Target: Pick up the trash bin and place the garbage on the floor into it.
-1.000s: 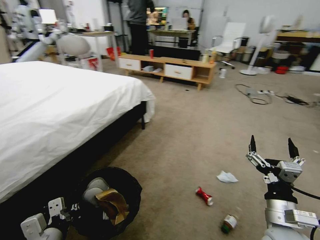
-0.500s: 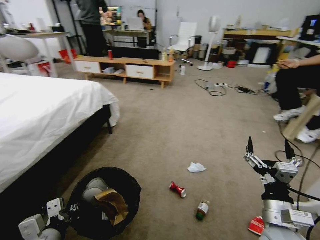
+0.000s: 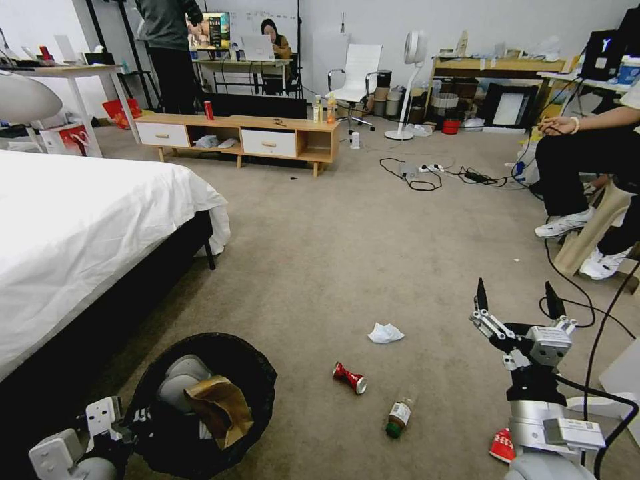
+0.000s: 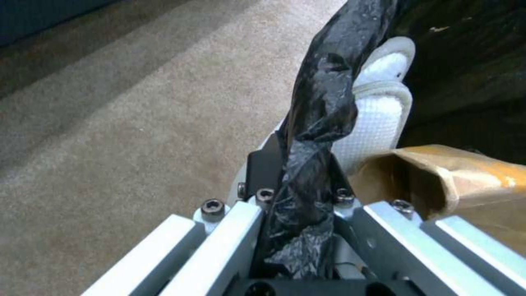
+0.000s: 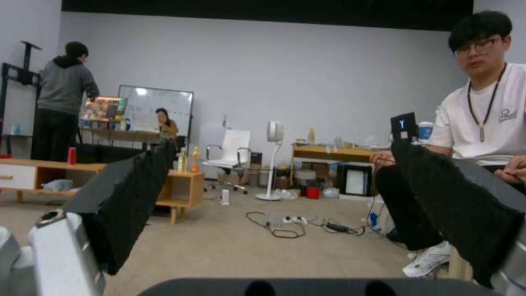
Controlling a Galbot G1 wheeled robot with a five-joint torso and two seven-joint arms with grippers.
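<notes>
We take the trash bin [image 3: 200, 407] as our landmark: it sits low at our left, its black liner crinkled around the rim, just off the dark base of the bed [image 3: 87, 227]. Our left gripper [image 3: 137, 419] is clamped on the near-left rim of the bin; in the left wrist view the fingers [image 4: 263, 164] pinch a twisted fold of the black bag [image 4: 318, 123] against the rim. Inside the bin lie a brown paper bag [image 3: 220, 408] and a pale rounded item (we cannot tell what it is) just behind it.

The rest of the garbage lies on the floor [image 3: 347, 253], all to the right of the bin. Nearest is the crushed red can [image 3: 350, 377], on its side. Just right of the can and a little nearer to us lies the small bottle [image 3: 397, 417], green cap pointing our way. Beyond the can, farther from the bin, sits a crumpled white tissue [image 3: 385, 333]. Farthest right of the bin, a red-and-white packet [image 3: 503, 445] peeks out beside our right arm.

Our right gripper [image 3: 517, 300] is held up in the air well to the right of the bin, above the carpet and touching nothing, its two dark fingertips [image 3: 481, 295] spread wide and pointing up and forward; the right wrist view shows the same wide gap between the pads [image 5: 126, 193].
</notes>
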